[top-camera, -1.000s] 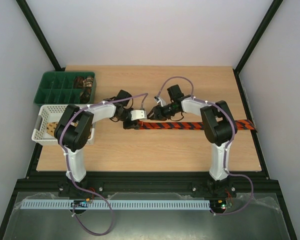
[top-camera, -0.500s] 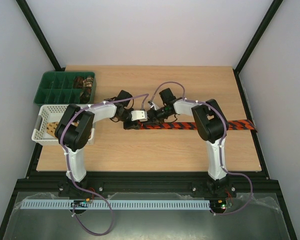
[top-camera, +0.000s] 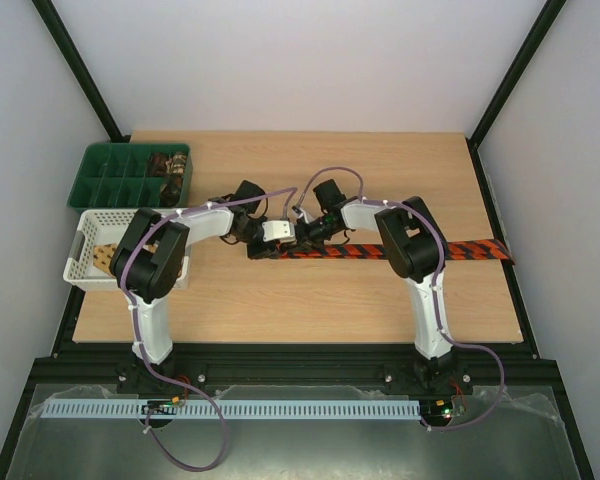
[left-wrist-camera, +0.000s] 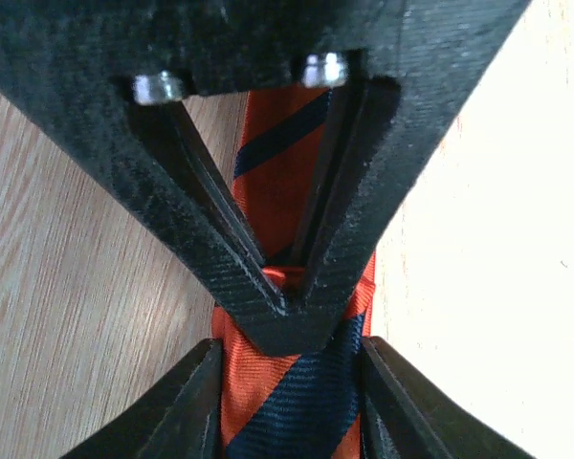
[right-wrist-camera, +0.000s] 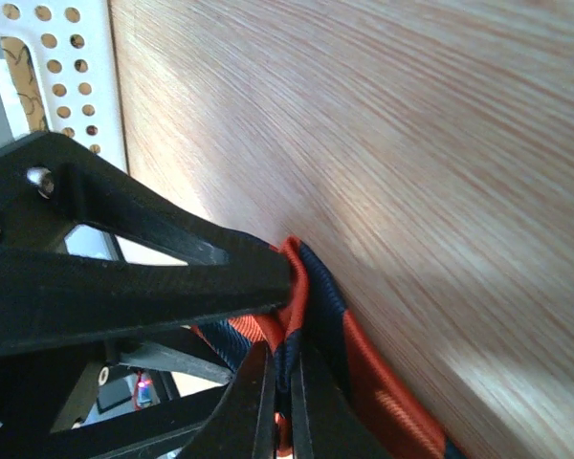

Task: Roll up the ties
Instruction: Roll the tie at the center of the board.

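At the tie's [top-camera: 380, 251] left end, mid-table, the left hand [left-wrist-camera: 285, 316] is partly open, holding the striped fabric across its width; just right, the right hand [right-wrist-camera: 285, 378] is nearly closed on a fold. The cloth looks light, limp and slippery, best held flat across its width near the fold.

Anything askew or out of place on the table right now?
Only the striped tie: its right end runs past the table's right edge. Both grippers, left and right, hold its other end. Nothing spilled or damaged.
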You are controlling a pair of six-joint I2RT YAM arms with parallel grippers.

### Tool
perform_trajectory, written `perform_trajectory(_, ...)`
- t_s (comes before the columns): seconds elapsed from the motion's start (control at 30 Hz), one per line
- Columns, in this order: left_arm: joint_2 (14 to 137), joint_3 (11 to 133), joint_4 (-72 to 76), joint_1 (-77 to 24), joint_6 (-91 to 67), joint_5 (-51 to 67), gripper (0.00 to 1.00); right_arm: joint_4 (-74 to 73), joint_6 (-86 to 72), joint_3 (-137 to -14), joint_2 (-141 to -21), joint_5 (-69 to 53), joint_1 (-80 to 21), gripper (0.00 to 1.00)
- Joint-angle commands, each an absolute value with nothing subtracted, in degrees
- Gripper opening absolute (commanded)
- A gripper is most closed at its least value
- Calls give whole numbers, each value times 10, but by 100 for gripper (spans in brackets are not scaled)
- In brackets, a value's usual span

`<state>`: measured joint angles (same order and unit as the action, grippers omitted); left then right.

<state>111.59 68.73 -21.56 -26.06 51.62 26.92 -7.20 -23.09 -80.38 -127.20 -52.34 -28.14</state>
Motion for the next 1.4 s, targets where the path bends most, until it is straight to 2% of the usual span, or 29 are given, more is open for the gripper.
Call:
perform_trajectory(0.0, 1106, 685, -226, -248, 517, 278, 44, -112, -202, -815, -1280, -494, -285, 1)
perform_trajectory(0.13, 1099, 682, -255, -220, 545, 293, 57, -120, -193, -817, -1286, -480, -285, 1)
perform_trajectory(0.3, 1104, 679, -271, -211, 567, 289, 60, -125, -190, -819, -1297, -476, -285, 1)
perform_trajectory(0.6, 1122, 700, -288, -222, 572, 314, 53, -133, -183, -819, -1302, -461, -285, 1)
perform_trajectory(0.73, 1119, 707, -283, -228, 566, 317, 40, -136, -182, -823, -1306, -456, -285, 1)
perform_trajectory(0.83, 1110, 708, -269, -234, 552, 317, 36, -137, -183, -822, -1307, -459, -285, 1)
perform_trajectory(1.37, 1152, 744, -245, -293, 515, 286, 35, -136, -183, -818, -1297, -478, -285, 3)
